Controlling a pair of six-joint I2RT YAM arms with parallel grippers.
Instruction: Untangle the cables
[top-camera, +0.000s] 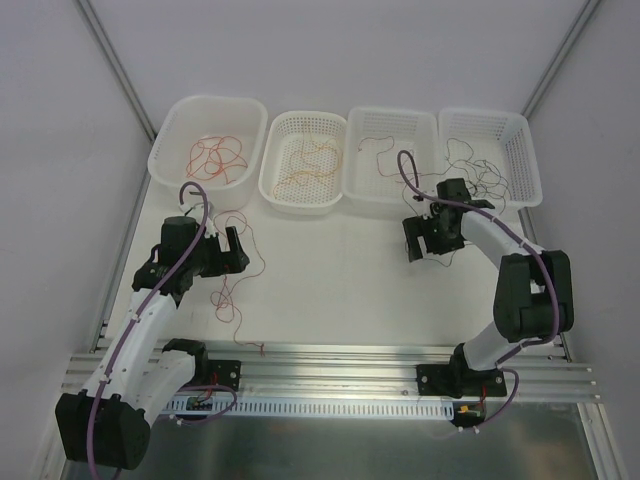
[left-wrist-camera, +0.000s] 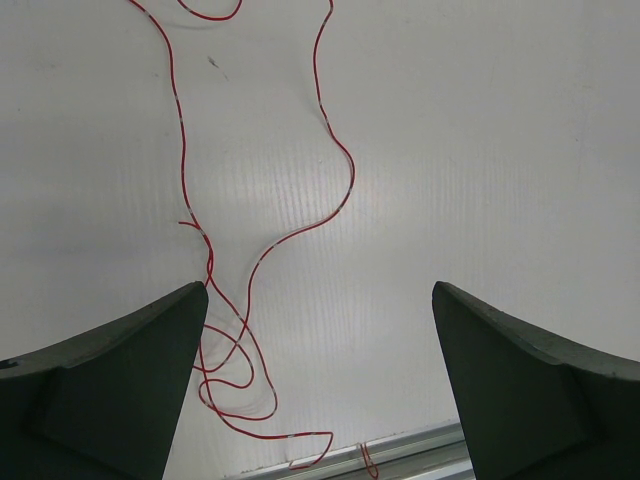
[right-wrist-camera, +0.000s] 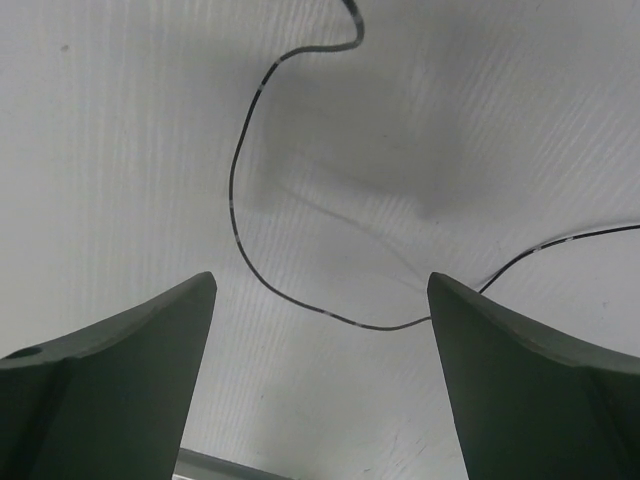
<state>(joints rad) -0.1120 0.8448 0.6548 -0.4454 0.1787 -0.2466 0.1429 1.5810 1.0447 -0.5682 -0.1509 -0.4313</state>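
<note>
The left end effector (top-camera: 236, 252) hangs spread over the red cable (left-wrist-camera: 351, 175), which runs near-to-far along the tabletop (top-camera: 340, 285), so the left arm is nearer. The right end effector (top-camera: 428, 246), also spread, hovers above a black cable (right-wrist-camera: 232, 195) that possibly trails from the far-right basket (top-camera: 522, 160).

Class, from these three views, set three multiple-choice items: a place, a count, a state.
1. The red cable in the left wrist view lies: A on the bare table; B inside a basket; C round the right arm.
2. White baskets in the far row: A two; B four; C six.
3. The right gripper is: A shut on the black cable; B open, empty; C shut on a basket rim.
Answers: 1 A, it snakes over the white table; 2 B, four stand side by side; 3 B, its jaws stand wide apart above the black cable.
</note>
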